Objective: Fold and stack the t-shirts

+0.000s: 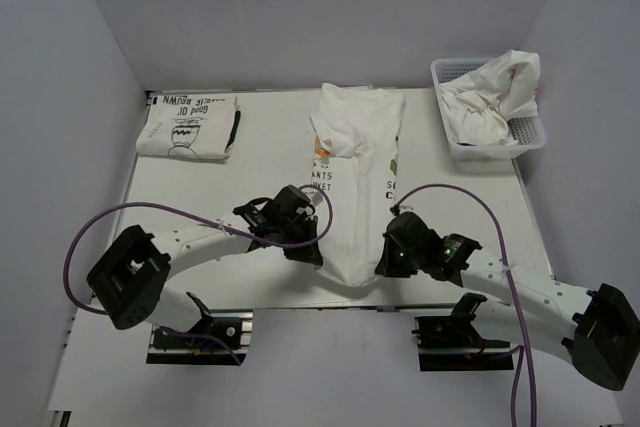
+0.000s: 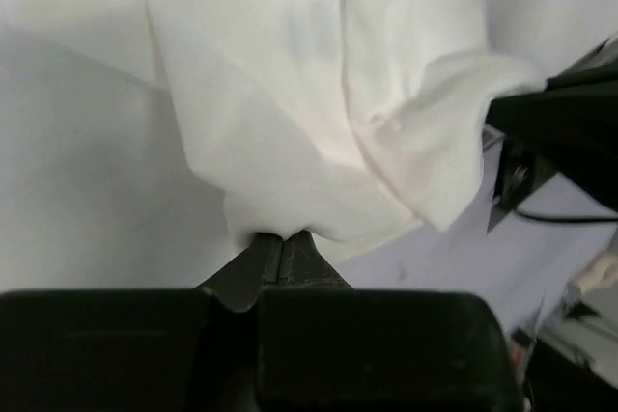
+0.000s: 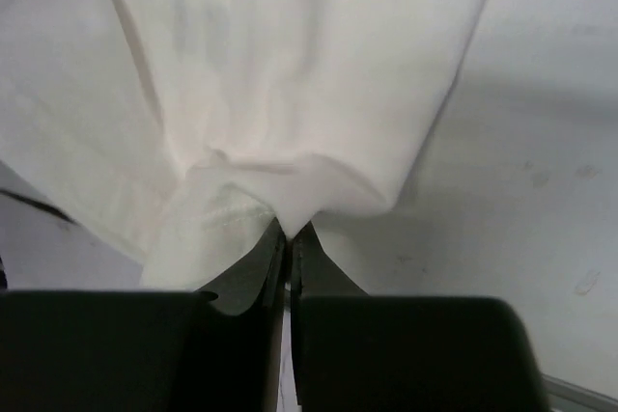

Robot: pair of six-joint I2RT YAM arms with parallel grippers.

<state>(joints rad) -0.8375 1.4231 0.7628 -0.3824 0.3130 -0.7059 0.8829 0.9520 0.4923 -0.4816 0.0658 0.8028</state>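
Got the left pincer (image 2: 283,238) pinched shut on the near hem of the long white t-shirt (image 1: 360,147), with cloth bunched right at the tips. Same deal with the right pincer (image 3: 288,229), clamped on the other near corner of that hem. Can see that shirt laid lengthwise down the middle of the desk (image 1: 250,182), with the sides folded in, a sleeve flopped across the chest and bits of print peeking out. Also spotted a folded t-shirt (image 1: 188,127) with black lettering at the far left corner, well apart from the pincers. Over at the far right, got a white mesh basket (image 1: 527,132) with crumpled white t-shirts (image 1: 495,97) heaped in it.
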